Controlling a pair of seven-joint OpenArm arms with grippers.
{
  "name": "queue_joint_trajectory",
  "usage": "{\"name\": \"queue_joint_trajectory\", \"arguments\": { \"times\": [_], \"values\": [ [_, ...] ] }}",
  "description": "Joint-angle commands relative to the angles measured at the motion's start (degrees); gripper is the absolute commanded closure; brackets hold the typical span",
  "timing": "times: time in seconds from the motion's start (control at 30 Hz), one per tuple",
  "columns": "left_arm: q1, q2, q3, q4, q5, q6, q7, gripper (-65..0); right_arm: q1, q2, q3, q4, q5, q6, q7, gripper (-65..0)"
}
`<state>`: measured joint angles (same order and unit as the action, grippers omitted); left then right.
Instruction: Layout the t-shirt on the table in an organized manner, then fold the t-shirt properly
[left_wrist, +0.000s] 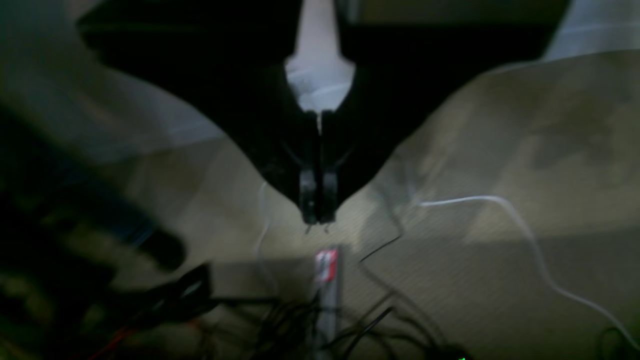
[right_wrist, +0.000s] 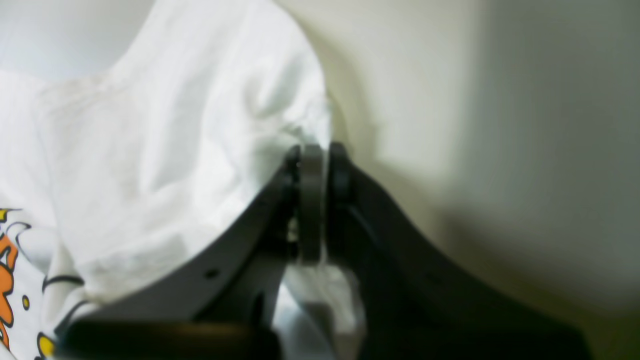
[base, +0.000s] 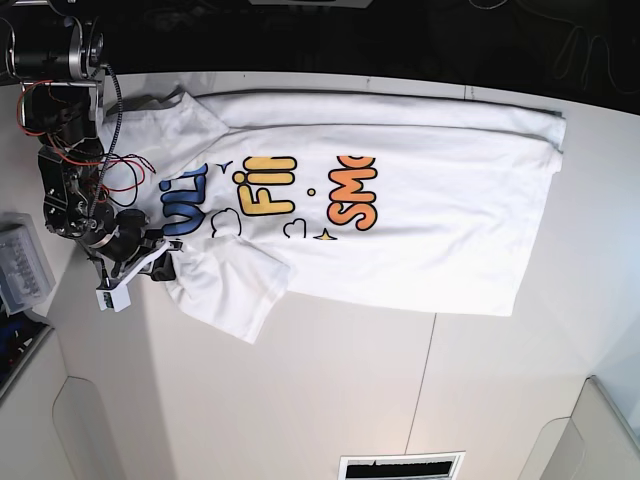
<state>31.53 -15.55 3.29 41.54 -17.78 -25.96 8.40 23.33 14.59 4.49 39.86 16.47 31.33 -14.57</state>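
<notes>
The white t-shirt (base: 420, 240) lies flat and print-up on the off-white table (base: 350, 390), collar end to the left, hem to the right. My right gripper (base: 168, 266) is at the left end of the shirt's near sleeve (base: 235, 292). In the right wrist view it (right_wrist: 317, 155) is shut on a fold of white cloth (right_wrist: 175, 150), with bare table (right_wrist: 425, 75) beside it. My left gripper (left_wrist: 317, 217) is out of the base view. Its jaws are together with nothing between the tips, over a beige surface away from the shirt.
A small grey tray (base: 22, 265) sits at the table's left edge. The right arm's base and wires (base: 65, 120) stand at the far left. The blurred left wrist view shows a tangle of dark cables (left_wrist: 300, 320) and a white cable (left_wrist: 500, 201).
</notes>
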Motion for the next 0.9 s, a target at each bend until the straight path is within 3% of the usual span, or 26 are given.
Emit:
{"name": "queue_joint_trajectory", "arguments": {
  "times": [0.0, 0.13, 0.3, 0.53, 0.63, 0.8, 0.87],
  "values": [
    [-0.04, -0.63, 0.39, -0.59, 1.55, 0.13, 0.26, 0.0, 0.57, 0.52, 0.04, 0.48, -1.05, -0.22, -1.51, 0.0],
    [-3.02, -0.46, 1.66, -2.89, 7.78, 7.06, 0.17, 0.0, 0.59, 0.48, 0.04, 0.48, -1.05, -0.22, -1.51, 0.0],
    [-1.42, -1.31, 1.62, -2.97, 11.23, 20.33, -1.27, 0.0, -0.04, 0.48, 0.04, 0.48, -1.03, -0.20, -1.49, 0.0],
    [7.50, -1.75, 1.62, -1.36, 11.26, 29.44, -24.20, 0.0, -0.33, 0.48, 0.04, 0.48, -1.05, -0.22, -1.42, 0.0],
    [9.94, -1.73, 1.62, 0.66, 11.43, 27.15, -25.94, 0.0, -0.33, 0.46, 0.04, 0.48, -1.05, -0.22, -0.26, 0.0],
    [5.66, -1.77, 1.62, 1.18, 12.46, 13.20, -7.39, 0.0, -0.33, 0.35, 0.04, 0.48, -1.05, -0.22, 0.70, 0.0],
    [3.06, -1.81, 1.62, 1.14, 14.47, 9.86, -3.21, 0.0, -0.33, -0.02, 0.04, 0.48, -1.07, -0.20, 0.66, 0.0]
  ]
}}
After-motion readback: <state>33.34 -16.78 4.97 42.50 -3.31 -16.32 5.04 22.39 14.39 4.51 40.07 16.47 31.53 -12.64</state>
